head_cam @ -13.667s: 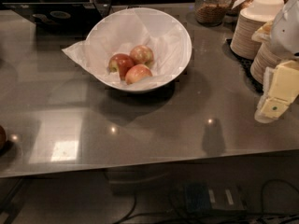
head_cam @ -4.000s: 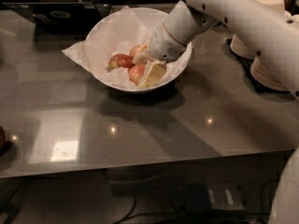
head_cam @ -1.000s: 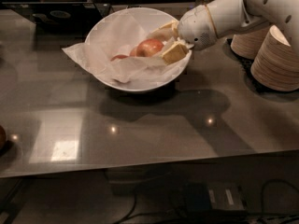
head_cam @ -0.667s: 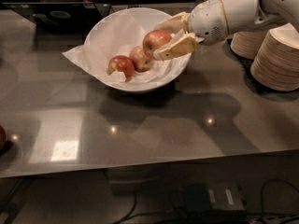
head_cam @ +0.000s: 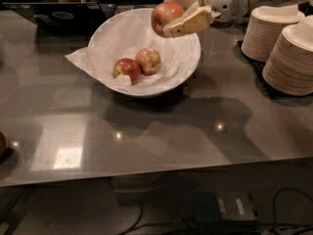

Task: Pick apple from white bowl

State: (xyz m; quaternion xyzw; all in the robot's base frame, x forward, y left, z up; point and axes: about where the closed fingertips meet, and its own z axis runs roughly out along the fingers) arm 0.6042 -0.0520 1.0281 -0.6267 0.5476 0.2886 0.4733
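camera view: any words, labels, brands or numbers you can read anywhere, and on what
None can be read: no text shows on the gripper, shut on the apple above the far rim of the white bowl, nor on the paper lining, nor on the stacked beige bowls.

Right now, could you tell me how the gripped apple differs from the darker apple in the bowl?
The apple is held in the gripper above the bowl's far rim; the darker apple lies on the paper inside the bowl. The apple is light pinkish red; the darker apple is deep red. Both are small and round.
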